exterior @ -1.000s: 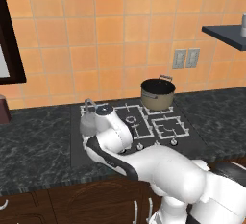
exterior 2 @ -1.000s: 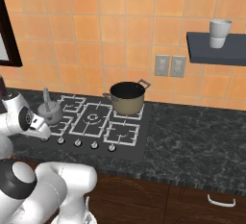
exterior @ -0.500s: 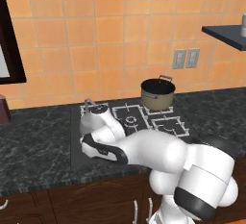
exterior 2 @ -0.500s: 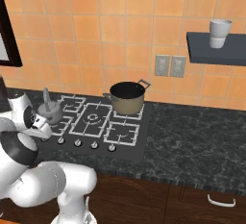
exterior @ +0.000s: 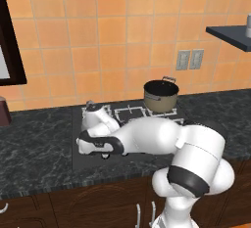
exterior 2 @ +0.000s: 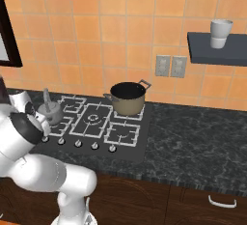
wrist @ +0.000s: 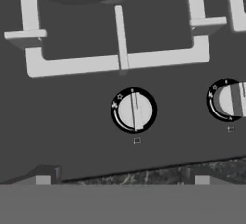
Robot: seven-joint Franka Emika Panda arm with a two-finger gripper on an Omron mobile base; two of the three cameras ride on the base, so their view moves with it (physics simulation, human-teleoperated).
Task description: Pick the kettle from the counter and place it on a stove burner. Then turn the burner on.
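Wide open and empty, end effector [wrist: 122, 177] hangs over the stove's front edge with a round knob [wrist: 134, 110] centred at twelve o'clock, probably lined up for switching on the stove burner [wrist: 117, 50] where the kettle [exterior 2: 50, 111] sits.

The claw [wrist: 122, 179] hangs over the stove's front strip with bare panel around the knob [wrist: 133, 110] between its spread tips; a second knob [wrist: 228, 100] stands well clear to one side. Just behind the knob rises the burner grate [wrist: 120, 62], carrying the kettle [exterior 2: 50, 111]. The tan pot [exterior 2: 127, 98] blocks the back-right burner, while the countertop [exterior 2: 202, 144] toward its right edge lies open.
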